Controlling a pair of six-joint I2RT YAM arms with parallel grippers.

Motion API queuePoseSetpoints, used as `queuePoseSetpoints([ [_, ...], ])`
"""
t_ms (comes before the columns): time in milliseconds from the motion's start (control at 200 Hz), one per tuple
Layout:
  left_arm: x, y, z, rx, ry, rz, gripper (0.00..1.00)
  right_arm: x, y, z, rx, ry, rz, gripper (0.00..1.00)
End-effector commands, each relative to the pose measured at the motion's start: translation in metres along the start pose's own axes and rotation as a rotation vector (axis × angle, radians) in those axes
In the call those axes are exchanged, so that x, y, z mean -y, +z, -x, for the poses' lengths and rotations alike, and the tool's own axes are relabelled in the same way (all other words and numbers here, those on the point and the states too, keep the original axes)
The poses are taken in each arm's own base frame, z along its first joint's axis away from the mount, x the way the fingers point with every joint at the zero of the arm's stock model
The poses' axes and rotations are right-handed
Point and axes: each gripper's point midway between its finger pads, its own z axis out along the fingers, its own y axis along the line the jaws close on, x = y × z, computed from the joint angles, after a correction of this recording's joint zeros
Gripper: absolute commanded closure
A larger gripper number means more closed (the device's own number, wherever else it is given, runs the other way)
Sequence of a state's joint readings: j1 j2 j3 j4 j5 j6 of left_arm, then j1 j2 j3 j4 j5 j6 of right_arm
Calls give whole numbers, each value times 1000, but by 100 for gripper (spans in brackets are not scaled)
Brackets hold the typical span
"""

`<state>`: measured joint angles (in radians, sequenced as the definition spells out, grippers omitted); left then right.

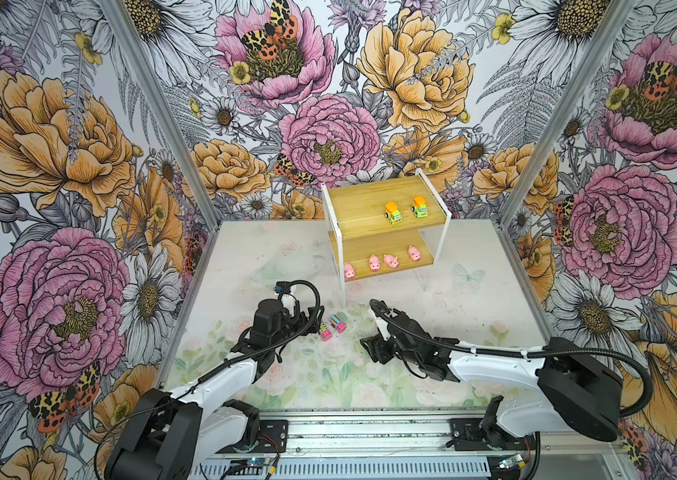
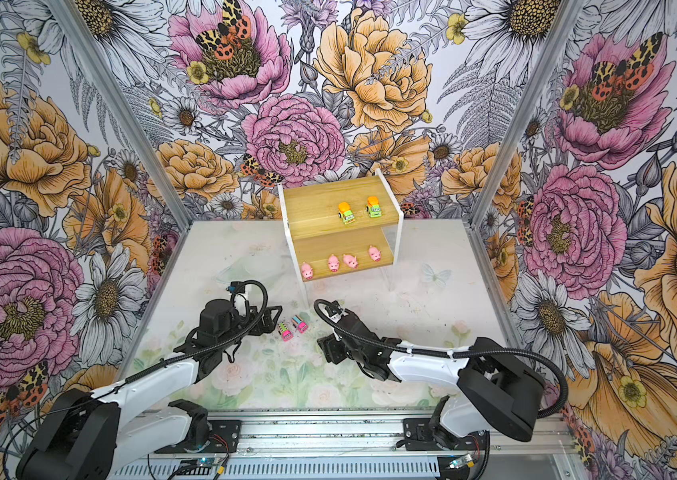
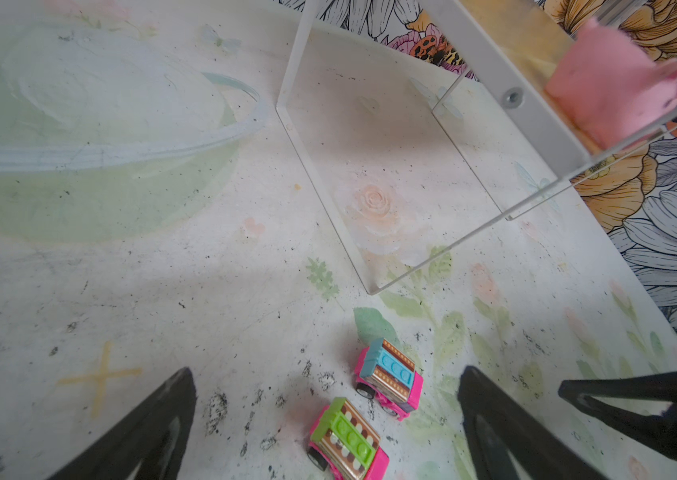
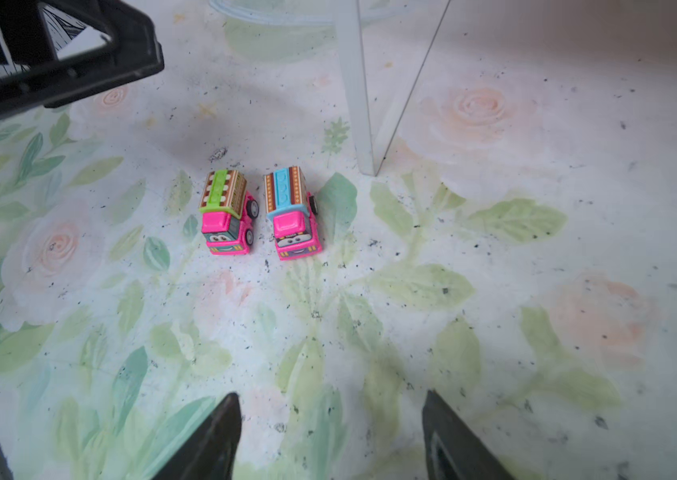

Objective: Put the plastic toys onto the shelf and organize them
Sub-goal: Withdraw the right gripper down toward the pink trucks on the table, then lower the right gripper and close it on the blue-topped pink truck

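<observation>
The shelf stands at the back of the counter. On its upper board are two green-yellow cars, and on the lower board four pink pigs stand in a row. Two pink cars stand side by side on the counter, just in front of the shelf. The left pincer is spread wide and empty, close to them. The right pincer is also spread, holds nothing, and is a little apart from the cars.

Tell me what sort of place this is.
Probably a robot test cell, not a home: two arms mounted on an aluminium rail, printed floral walls on three sides, and a small shelf staged with plastic toys.
</observation>
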<state>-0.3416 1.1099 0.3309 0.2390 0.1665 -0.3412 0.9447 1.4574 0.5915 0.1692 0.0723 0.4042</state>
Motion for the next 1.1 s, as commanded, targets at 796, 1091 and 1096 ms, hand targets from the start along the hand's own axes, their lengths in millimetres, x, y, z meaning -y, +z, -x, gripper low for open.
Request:
queuePoseSetpoints([
  [796, -11, -11, 4, 50, -25, 34, 1, -9, 81, 44, 120, -75, -74, 35],
  [1091, -18, -16, 8, 80, -43, 55, 1, -3, 97, 39, 125, -69, -91, 37],
  [1096, -19, -16, 8, 81, -44, 56, 1, -3, 97, 39, 126, -69, -91, 38],
])
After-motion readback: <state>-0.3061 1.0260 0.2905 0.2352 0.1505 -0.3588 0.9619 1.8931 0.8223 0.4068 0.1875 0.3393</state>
